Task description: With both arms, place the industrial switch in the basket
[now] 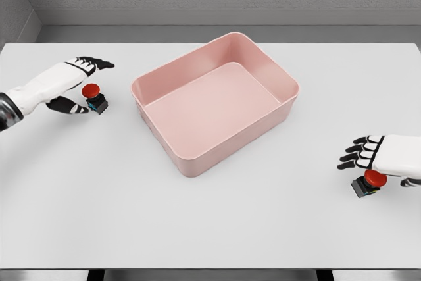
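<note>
Two industrial switches with red mushroom buttons on black bodies lie on the white table. One switch (95, 97) sits at the left, between the spread thumb and fingers of my left hand (80, 85), which is open around it without closing. The other switch (368, 183) lies at the right, just under my right hand (366, 156), whose fingers are spread open above it. The pink basket (188, 162) stands in the middle of the table, turned at an angle, with nothing inside.
The white table (210, 228) stretches to a grey wall at the back and a front edge near the bottom of the view. The basket's walls rise between the two hands.
</note>
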You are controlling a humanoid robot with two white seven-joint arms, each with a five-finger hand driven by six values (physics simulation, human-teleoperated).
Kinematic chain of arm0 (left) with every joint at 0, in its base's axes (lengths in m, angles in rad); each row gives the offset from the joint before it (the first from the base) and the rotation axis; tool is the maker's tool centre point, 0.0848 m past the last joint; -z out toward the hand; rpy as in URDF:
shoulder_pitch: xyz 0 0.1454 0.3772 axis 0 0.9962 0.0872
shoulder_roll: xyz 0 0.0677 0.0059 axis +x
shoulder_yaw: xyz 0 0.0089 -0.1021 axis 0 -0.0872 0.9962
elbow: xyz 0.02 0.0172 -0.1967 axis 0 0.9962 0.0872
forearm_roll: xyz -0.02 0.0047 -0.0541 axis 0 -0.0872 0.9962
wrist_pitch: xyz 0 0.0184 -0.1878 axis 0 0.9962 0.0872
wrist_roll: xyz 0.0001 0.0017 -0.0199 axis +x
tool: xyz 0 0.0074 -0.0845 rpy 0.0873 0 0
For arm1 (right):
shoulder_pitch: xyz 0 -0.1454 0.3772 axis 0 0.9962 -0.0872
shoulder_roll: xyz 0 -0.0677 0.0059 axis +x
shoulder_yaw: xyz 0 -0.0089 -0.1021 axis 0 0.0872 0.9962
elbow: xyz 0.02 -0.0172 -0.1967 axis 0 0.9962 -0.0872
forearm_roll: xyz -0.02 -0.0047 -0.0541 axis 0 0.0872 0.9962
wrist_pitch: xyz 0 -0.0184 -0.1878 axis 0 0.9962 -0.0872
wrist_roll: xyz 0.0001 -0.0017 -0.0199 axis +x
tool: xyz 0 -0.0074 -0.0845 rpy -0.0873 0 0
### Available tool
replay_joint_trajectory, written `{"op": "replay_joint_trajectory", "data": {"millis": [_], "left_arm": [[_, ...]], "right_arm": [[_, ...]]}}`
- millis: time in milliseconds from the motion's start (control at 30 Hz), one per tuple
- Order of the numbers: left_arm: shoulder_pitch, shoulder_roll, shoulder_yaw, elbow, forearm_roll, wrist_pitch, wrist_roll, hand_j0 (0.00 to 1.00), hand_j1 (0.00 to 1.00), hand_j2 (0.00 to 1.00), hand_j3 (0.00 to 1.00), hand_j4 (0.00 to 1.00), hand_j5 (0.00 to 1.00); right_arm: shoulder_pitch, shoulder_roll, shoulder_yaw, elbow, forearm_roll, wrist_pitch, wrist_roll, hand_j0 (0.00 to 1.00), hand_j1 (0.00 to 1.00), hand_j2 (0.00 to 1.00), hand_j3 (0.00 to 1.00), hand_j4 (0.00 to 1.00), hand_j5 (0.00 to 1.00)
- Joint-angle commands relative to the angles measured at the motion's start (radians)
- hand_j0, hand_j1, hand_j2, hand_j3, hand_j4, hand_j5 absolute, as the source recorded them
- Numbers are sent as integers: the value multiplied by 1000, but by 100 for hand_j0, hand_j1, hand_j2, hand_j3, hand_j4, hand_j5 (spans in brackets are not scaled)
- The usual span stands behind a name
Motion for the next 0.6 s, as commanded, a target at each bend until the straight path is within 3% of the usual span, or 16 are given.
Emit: {"op": "replay_joint_trajectory", "data": {"millis": [0, 233, 367, 433, 567], "left_arm": [[0, -12, 0, 14, 5, 1, -1, 100, 100, 100, 100, 100, 100], [-8, -15, -4, 41, 5, 1, -4, 100, 100, 100, 100, 100, 100], [-14, -15, -4, 41, 7, 1, -42, 88, 88, 88, 88, 88, 88], [-14, -15, -4, 41, 10, 1, -87, 76, 76, 76, 76, 76, 76], [-14, -15, -3, 41, 13, 1, -87, 74, 74, 74, 74, 74, 74]], "right_arm": [[2, -2, 0, 0, -6, 1, 1, 100, 100, 100, 100, 100, 100], [6, 33, 3, 0, -5, 1, 1, 100, 100, 100, 100, 100, 100], [17, 58, 3, 0, -2, 1, 2, 100, 100, 100, 100, 100, 100], [23, 61, 3, 0, 0, 1, 2, 100, 100, 100, 100, 100, 100], [29, 59, 2, 3, 35, 1, 2, 100, 100, 100, 100, 100, 100]]}}
